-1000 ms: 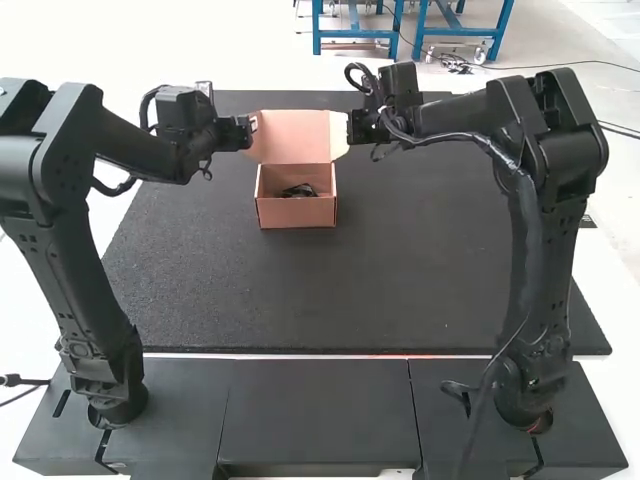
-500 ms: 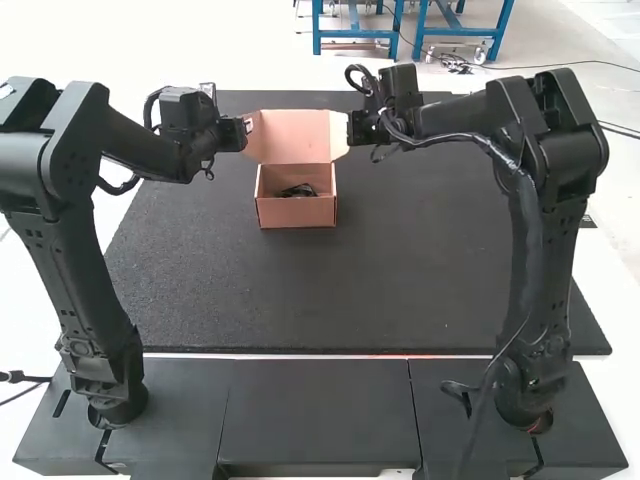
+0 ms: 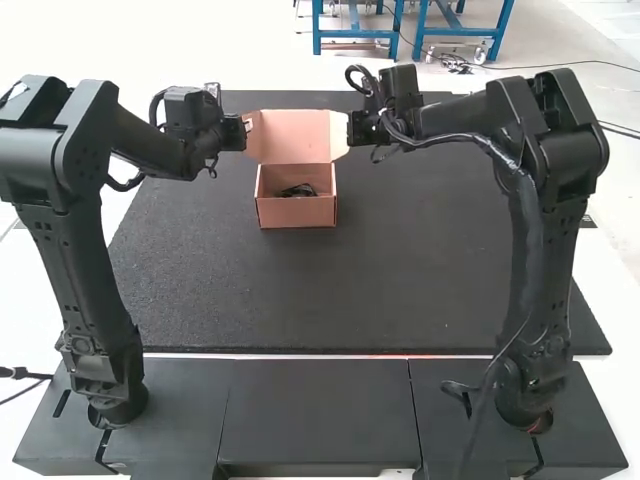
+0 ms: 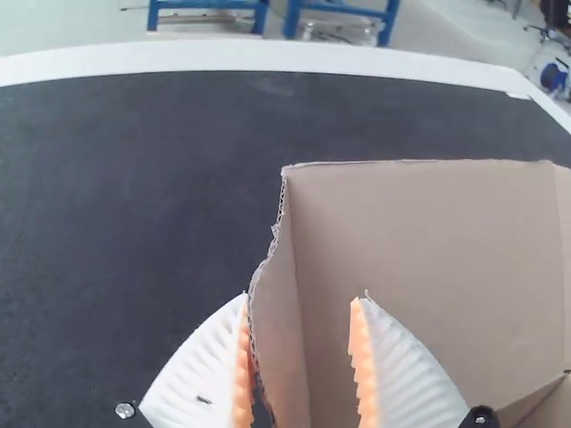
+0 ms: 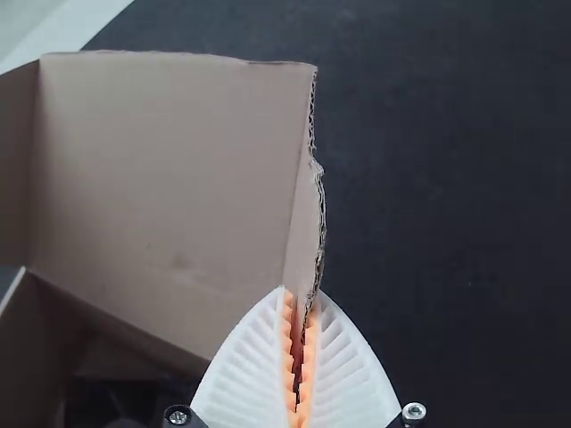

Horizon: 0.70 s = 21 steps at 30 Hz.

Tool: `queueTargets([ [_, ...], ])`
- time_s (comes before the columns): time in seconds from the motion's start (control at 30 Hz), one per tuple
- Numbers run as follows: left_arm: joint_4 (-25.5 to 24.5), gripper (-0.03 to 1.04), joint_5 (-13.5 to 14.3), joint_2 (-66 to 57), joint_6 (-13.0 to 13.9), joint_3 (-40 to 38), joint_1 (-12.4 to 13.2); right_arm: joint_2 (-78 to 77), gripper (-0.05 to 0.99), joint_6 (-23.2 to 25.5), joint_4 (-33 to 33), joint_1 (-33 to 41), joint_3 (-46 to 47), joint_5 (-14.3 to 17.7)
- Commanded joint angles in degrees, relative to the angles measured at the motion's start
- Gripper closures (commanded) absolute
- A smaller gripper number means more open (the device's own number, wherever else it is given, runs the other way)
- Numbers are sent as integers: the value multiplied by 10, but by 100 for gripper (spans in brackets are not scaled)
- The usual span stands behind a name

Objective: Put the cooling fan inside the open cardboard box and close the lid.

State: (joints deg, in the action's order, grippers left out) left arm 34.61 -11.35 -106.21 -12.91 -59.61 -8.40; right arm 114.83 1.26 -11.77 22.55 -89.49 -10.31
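Fan (image 3: 295, 188) a dark blur inside the box (image 3: 295, 211).

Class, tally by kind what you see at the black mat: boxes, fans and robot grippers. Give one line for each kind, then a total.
cardboard box: 1
cooling fan, inside the box: 1
grippers at the lid's side flaps, left gripper and right gripper: 2
Total: 4

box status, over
Left pincer open astride left lid flap; right pincer shut on right lid flap. Black cooling fan inside brown cardboard box, lid upright. Nothing blocking.
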Motion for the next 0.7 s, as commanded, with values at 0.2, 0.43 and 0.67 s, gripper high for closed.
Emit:
queueTargets([
  [0.2, 10, 95, -44, -9, -1, -13, 2, 0, 88, 0, 5, 13, 16, -16],
  [0.43, 8, 97, -49, -8, -1, -14, 7, 0, 88, 3, 5, 13, 13, -21],
  [0.67, -2, 97, -52, 4, -3, -16, 7, 0, 88, 15, 5, 29, 6, -27],
])
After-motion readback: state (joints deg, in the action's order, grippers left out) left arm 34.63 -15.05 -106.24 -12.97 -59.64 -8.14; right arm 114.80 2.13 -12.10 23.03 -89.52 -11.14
